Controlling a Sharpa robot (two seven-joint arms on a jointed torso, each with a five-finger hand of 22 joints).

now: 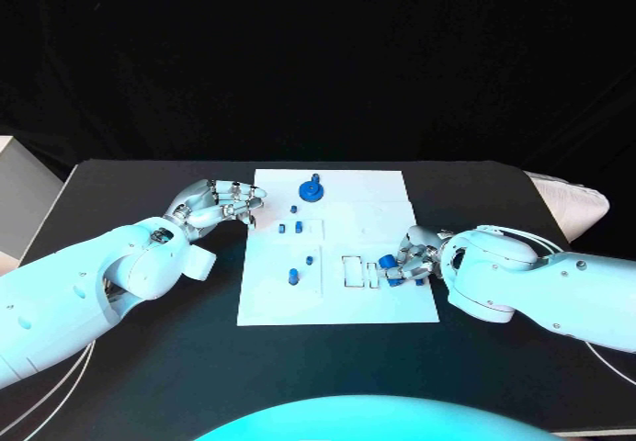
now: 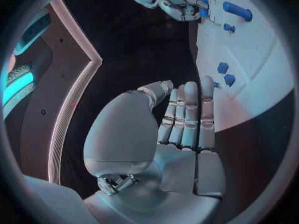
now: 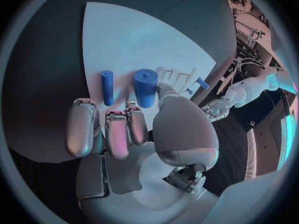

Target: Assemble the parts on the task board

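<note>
Now our right hand pinches a short blue cylinder, likely light, rigid and slick, best held at its sides, while our left hand holds nothing, fingers straight.

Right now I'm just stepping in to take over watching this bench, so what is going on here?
The robot is putting small blue parts together on the white task board in the middle of the black table. Its right hand is down at the board's right side and appears to hold a blue cylinder, with a thinner blue peg lying beside it. The left hand rests at the board's left edge, fingers together, holding nothing. A blue round part sits near the far edge.
</note>
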